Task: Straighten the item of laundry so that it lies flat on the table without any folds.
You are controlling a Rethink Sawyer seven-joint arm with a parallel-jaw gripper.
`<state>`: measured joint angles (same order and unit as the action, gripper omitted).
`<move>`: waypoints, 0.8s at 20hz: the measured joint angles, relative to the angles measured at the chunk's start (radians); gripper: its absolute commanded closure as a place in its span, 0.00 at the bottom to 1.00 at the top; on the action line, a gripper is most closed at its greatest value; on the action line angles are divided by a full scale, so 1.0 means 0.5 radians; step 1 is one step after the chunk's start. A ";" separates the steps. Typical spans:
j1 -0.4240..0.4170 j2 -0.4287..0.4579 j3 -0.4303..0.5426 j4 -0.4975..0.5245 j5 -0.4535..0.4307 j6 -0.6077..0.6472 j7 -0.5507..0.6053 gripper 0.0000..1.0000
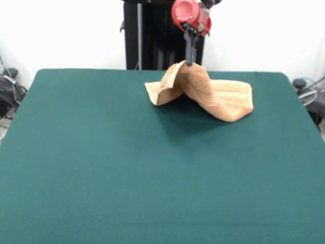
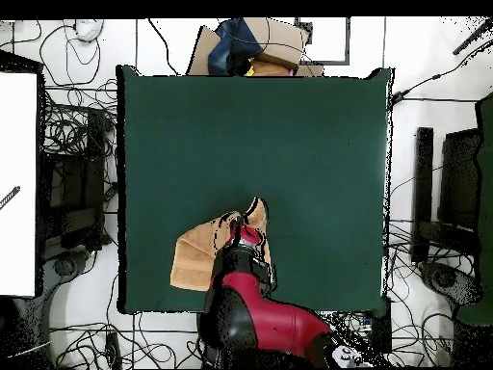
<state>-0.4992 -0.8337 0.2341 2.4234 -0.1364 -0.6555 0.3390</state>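
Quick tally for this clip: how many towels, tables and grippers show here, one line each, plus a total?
Towel: 1, tan, lifted into a peak
Table: 1, dark green
Gripper: 1, shut on the towel's raised part
Total: 3

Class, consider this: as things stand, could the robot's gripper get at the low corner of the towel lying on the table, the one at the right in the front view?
Probably not right now: the gripper is shut on the towel, holding a peak up. Nothing blocks that corner, but it must let go first.
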 measured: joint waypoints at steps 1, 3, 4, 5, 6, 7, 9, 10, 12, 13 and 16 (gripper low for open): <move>0.004 0.013 0.000 -0.010 0.000 -0.019 0.000 1.00; 0.006 0.027 0.000 -0.020 0.000 -0.036 0.000 1.00; 0.006 0.051 0.000 -0.035 0.000 -0.058 0.002 1.00; 0.006 0.063 0.000 -0.042 0.000 -0.067 0.002 1.00; 0.006 0.072 0.000 -0.046 0.000 -0.074 0.002 1.00; 0.006 0.085 0.000 -0.054 0.000 -0.084 0.002 1.00; 0.006 0.117 0.000 -0.075 0.000 -0.114 0.002 1.00; 0.006 0.130 0.000 -0.083 0.000 -0.128 0.002 1.00; 0.006 0.160 0.000 -0.098 0.000 -0.160 0.002 1.00; 0.006 0.173 0.000 -0.106 0.000 -0.174 0.002 1.00; 0.008 0.203 0.000 -0.125 0.000 -0.203 0.002 1.00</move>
<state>-0.4950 -0.7321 0.2342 2.3611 -0.1362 -0.7572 0.3398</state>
